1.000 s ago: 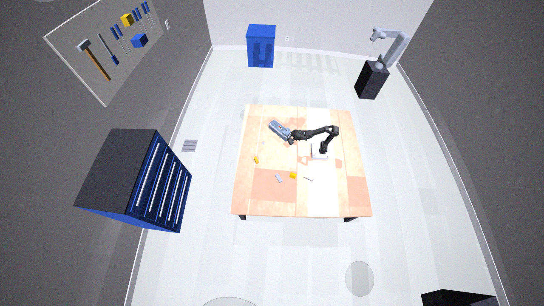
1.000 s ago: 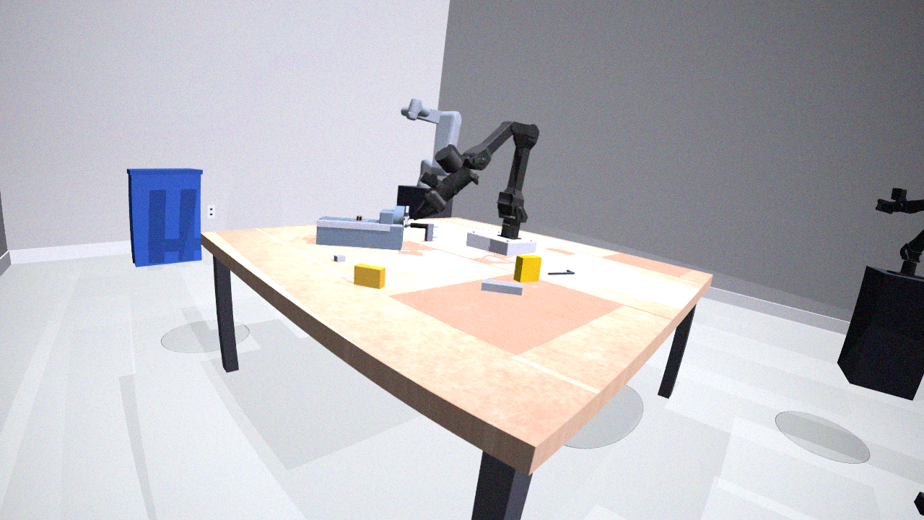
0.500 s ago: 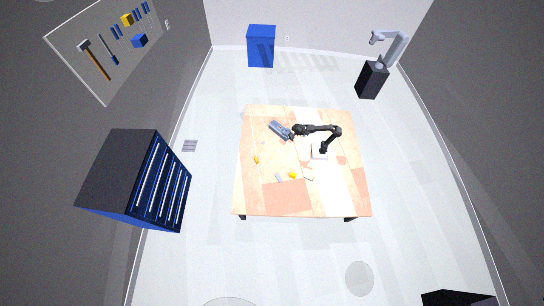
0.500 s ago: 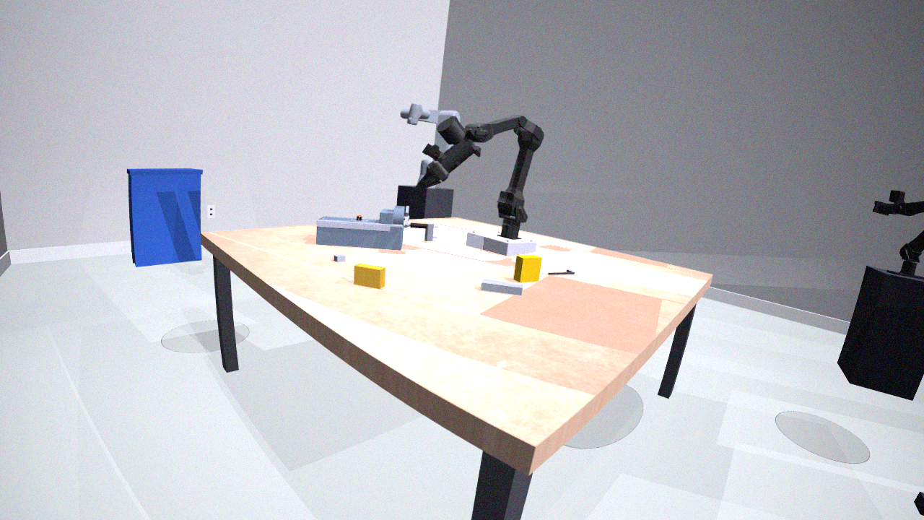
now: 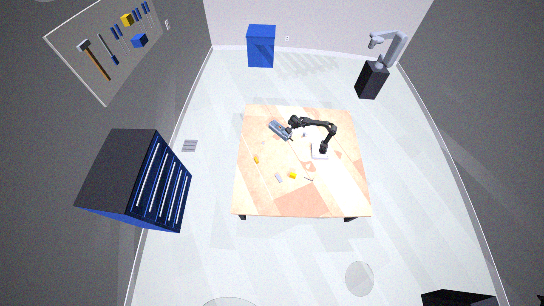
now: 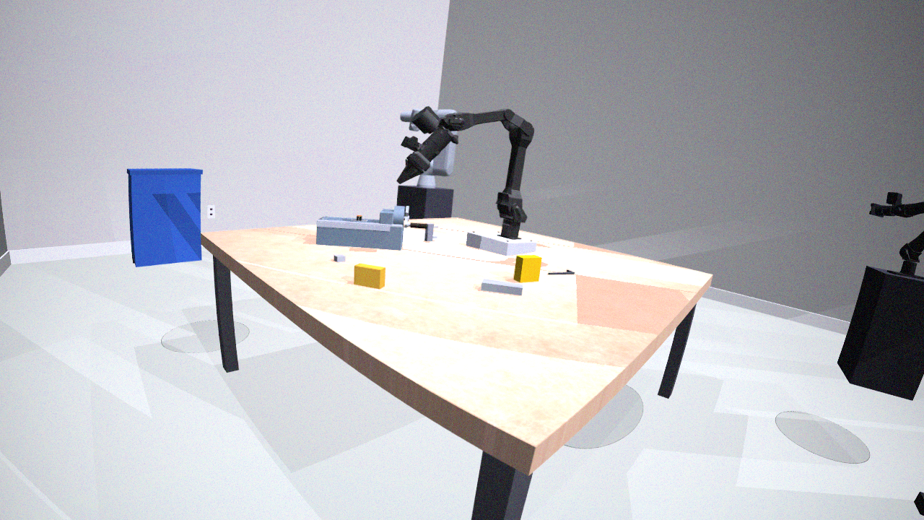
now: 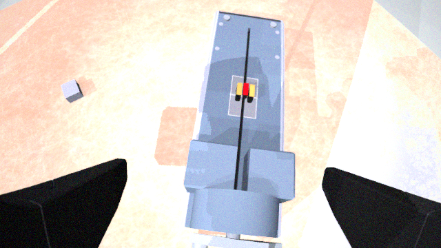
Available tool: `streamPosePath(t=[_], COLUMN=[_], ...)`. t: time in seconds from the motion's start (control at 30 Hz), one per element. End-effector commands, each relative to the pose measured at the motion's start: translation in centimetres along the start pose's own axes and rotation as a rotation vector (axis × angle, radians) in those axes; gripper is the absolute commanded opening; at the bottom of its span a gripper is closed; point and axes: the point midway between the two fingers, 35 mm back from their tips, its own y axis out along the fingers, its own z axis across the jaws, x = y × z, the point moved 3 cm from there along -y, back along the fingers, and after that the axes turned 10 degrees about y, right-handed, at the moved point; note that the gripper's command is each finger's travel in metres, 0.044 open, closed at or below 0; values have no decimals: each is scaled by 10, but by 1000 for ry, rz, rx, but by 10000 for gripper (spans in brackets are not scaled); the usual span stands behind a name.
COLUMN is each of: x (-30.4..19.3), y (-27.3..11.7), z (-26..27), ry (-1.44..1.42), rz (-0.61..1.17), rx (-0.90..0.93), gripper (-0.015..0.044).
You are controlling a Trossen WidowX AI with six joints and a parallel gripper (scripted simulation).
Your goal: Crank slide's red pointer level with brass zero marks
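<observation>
From here, the blue-gray machine (image 5: 276,129) (image 6: 359,234) (image 7: 220,131) lies lengthwise on the table's far left, its crank handle (image 5: 290,138) (image 6: 421,224) pointing right. Above it the gripper (image 5: 287,130) (image 6: 401,180) (image 7: 228,173) hangs, fingers wide apart, off the handle. The red pointer (image 7: 245,89) sits between both brass marks (image 7: 239,89).

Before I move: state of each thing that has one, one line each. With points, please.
Jaws (image 6: 399,181): wide open, nothing between them, raised off the table.
Red pointer (image 7: 245,89): between the two brass zero marks, looks level with them.
Crank handle (image 5: 291,139) (image 6: 421,224): released.
Grey cube (image 5: 262,143) (image 6: 338,258) (image 7: 72,90): resting on the table.
Tall yellow block (image 6: 527,269): upright.
</observation>
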Motion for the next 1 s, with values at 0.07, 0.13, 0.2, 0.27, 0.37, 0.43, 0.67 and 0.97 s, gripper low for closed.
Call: streamPosePath(t=[0.07,0.13,0.2,0.27,0.37,0.43,0.67,0.97], x=[29,40,50,59,61,57,31,31], y=[17,24,31,38,41,47,81,81], z=[-13,-19,-26,-33,-36,-36,-42,-42], ry=[-26,-34,-43,-50,-53,-53,-53,-53], rz=[40,52,63,70,73,73,73,73], rx=[46,65,84,103,110,110,110,110], gripper=[440,440,440,440,440,440,440,440])
